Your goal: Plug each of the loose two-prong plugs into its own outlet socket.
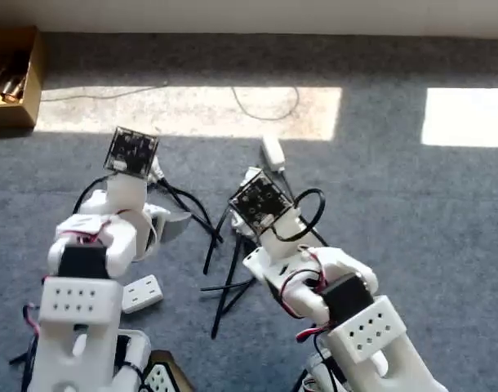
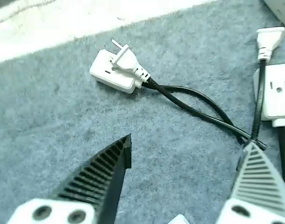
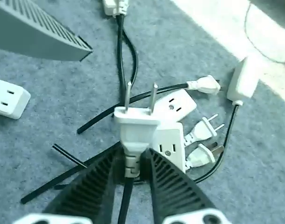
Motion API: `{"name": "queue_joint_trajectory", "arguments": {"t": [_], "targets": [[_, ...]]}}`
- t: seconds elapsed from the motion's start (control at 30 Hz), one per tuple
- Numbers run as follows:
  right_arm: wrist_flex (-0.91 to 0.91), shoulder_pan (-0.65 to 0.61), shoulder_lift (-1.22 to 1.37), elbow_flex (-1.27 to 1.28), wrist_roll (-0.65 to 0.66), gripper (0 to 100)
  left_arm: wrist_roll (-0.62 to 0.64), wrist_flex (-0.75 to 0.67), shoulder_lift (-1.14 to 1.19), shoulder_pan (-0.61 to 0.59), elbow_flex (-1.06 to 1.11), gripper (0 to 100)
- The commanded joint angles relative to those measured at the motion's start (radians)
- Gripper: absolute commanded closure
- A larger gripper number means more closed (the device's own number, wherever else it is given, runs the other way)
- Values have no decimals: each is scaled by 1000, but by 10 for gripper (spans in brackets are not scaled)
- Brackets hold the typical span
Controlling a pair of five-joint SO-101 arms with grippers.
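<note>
The right gripper (image 3: 132, 161) has its fingers closed on the neck of a white two-prong plug (image 3: 134, 123), prongs pointing away, near an outlet adapter (image 3: 170, 142) on the grey carpet (image 3: 63, 140). Square the prongs to the slots before pushing. The left gripper (image 2: 189, 144) hangs wide open and empty, and could brace the adapter against sliding.

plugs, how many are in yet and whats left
Done: none looks seated; one plug lies across an outlet, prongs bare. In hand: the right tool grips a second plug, prongs free; the left tool hangs open over the carpet. Left: both of those, plus at least two loose plugs beside the outlets.
</note>
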Motion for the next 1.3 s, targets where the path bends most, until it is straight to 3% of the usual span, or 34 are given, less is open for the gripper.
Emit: {"name": "queue_joint_trajectory", "arguments": {"t": [0.0, 0.1, 0.23, 0.6, 0.97, 1.27], "targets": [[-88, -79, 79, 18, -9, 991, -11, 172, -335, 36, -2, 642], [-130, -140, 127, 81, -12, 991, -8, 238, -455, 36, 4, 642], [-168, -214, 137, 159, -49, 991, 3, 213, -478, 44, 64, 642], [-162, -200, 137, 122, -52, 991, 2, 175, -479, 236, 188, 645], [4, -203, 136, -104, -43, 991, -2, 15, -478, 236, 331, 645], [182, -217, 137, -277, -11, 991, -3, 12, -478, 231, 348, 645]]}}
